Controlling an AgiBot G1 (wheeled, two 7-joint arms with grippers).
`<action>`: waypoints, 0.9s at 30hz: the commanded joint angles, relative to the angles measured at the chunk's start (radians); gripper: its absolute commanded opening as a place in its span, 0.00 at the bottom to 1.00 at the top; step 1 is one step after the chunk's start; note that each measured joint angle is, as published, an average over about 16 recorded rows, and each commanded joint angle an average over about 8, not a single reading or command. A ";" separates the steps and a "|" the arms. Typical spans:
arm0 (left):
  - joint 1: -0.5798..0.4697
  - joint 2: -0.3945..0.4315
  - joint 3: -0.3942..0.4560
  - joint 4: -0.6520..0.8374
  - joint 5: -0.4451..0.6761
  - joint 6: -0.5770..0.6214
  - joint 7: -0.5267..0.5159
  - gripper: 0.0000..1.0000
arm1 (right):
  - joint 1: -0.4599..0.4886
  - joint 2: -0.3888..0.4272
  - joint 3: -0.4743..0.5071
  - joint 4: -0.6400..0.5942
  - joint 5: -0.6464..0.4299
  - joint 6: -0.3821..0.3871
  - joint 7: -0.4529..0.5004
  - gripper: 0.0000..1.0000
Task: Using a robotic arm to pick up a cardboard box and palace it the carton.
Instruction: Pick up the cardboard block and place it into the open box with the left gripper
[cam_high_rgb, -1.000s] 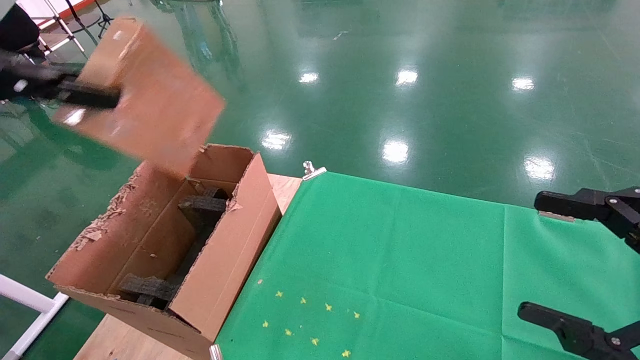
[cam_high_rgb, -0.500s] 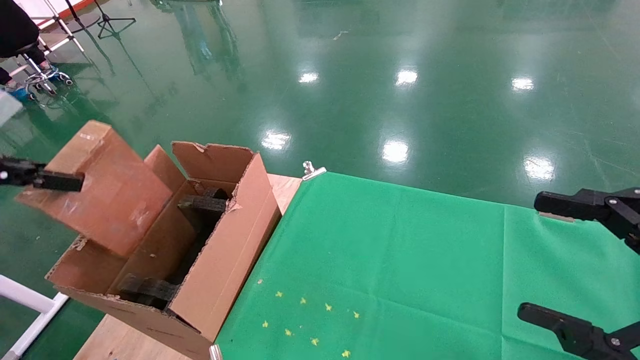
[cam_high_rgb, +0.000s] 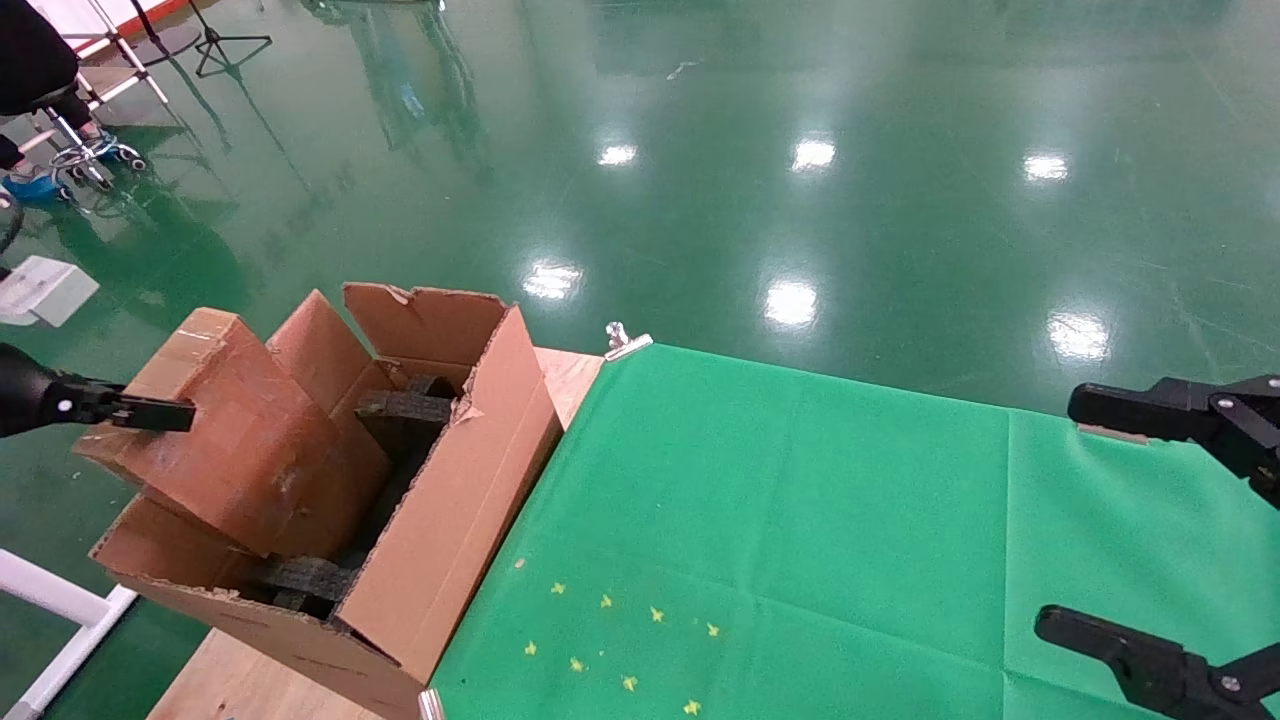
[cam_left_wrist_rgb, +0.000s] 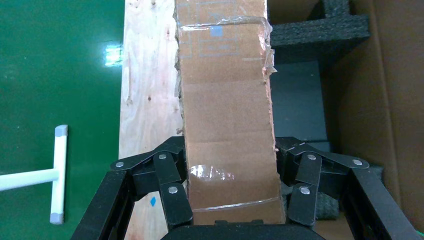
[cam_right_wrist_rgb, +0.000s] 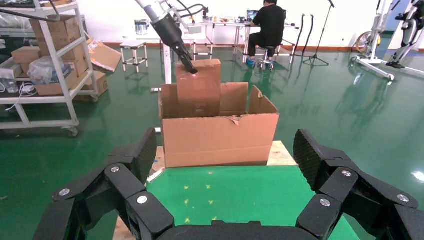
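My left gripper (cam_high_rgb: 165, 420) is shut on the small reddish-brown cardboard box (cam_high_rgb: 240, 440) and holds it tilted, its lower end inside the near left part of the large brown carton (cam_high_rgb: 450, 500). In the left wrist view the fingers (cam_left_wrist_rgb: 172, 170) clamp both sides of the taped box (cam_left_wrist_rgb: 227, 115). Black foam pieces (cam_high_rgb: 405, 410) lie inside the carton beside and under the box. The right wrist view shows the box (cam_right_wrist_rgb: 198, 87) sticking up out of the carton (cam_right_wrist_rgb: 220, 140). My right gripper (cam_high_rgb: 1090, 515) is open and empty at the far right.
The carton stands on a wooden tabletop (cam_high_rgb: 565, 375) beside a green cloth (cam_high_rgb: 800, 520) with yellow star marks (cam_high_rgb: 620, 640). A metal clip (cam_high_rgb: 625, 342) pins the cloth's corner. A white rail (cam_high_rgb: 60, 600) runs at lower left. Shelves (cam_right_wrist_rgb: 55, 60) and a seated person (cam_right_wrist_rgb: 270, 25) are farther off.
The left gripper has swung the cardboard box down from high above the carton's far left until its lower end is inside the carton. The right arm has not moved.
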 joint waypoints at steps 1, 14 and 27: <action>0.009 0.014 0.002 0.034 -0.001 -0.019 0.017 0.00 | 0.000 0.000 0.000 0.000 0.000 0.000 0.000 1.00; 0.035 0.104 0.016 0.213 0.018 -0.101 0.109 0.00 | 0.000 0.000 0.000 0.000 0.000 0.000 0.000 1.00; 0.027 0.182 0.015 0.332 0.018 -0.156 0.173 0.00 | 0.000 0.000 0.000 0.000 0.000 0.000 0.000 1.00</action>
